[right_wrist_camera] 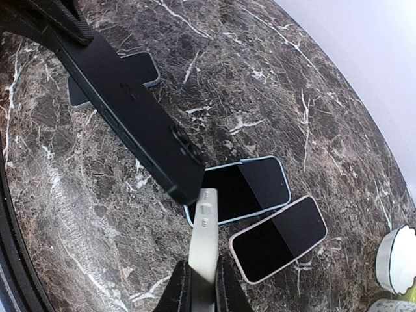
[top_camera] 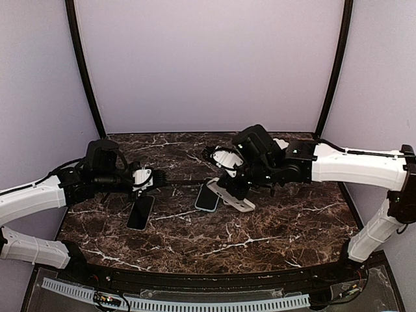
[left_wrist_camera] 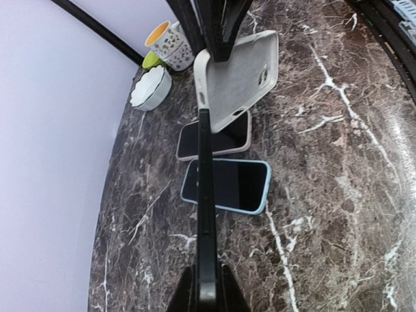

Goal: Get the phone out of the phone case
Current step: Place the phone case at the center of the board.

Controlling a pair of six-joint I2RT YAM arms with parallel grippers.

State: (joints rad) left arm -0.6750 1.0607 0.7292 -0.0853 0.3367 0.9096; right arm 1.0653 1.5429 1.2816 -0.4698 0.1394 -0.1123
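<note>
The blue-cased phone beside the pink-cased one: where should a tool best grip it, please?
Probably across the long edges of the blue-cased phone, mid-length, from straight above: it lies flat, screen up, so only its rim offers purchase. The pink-cased phone lies close beside one edge, crowding it.

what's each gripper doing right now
left gripper: closed on the phone
right gripper: closed on the case

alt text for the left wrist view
The left tool grips a black phone edge-on, its far end near a pale empty phone case held up by the right tool. Beneath, on the marble table, a blue-cased phone and a pink-cased phone lie screen up; a white bowl and mug stand beyond.
</note>
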